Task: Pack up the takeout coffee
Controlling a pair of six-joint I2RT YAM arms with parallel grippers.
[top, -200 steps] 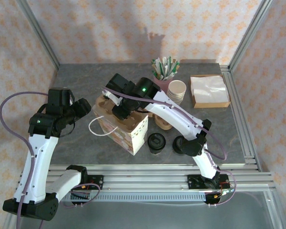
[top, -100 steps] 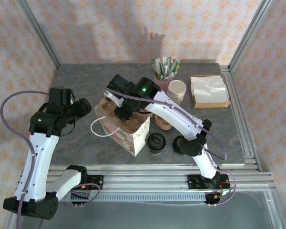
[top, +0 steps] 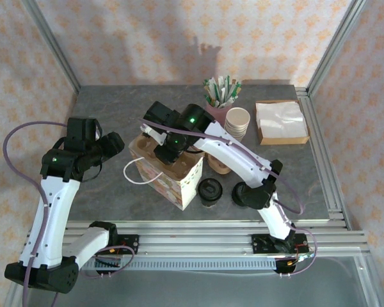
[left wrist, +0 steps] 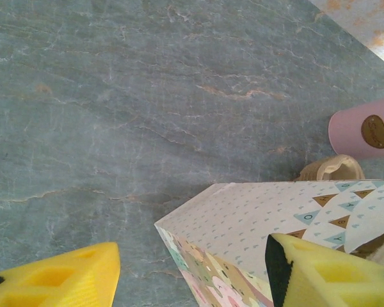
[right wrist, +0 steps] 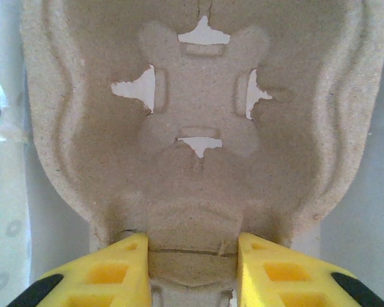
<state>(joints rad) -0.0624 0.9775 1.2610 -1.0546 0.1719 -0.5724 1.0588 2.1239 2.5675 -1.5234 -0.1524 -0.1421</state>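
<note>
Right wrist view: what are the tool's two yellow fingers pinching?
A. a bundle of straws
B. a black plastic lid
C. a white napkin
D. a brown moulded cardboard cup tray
D: the right tool is shut on the narrow middle of the brown cardboard cup tray, with a yellow finger on either side of it and the tray's cut-out cup slot facing the camera.

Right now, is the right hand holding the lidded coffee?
No, the right hand pinches a pulp cup carrier; the takeout coffee stands on the table.
</note>
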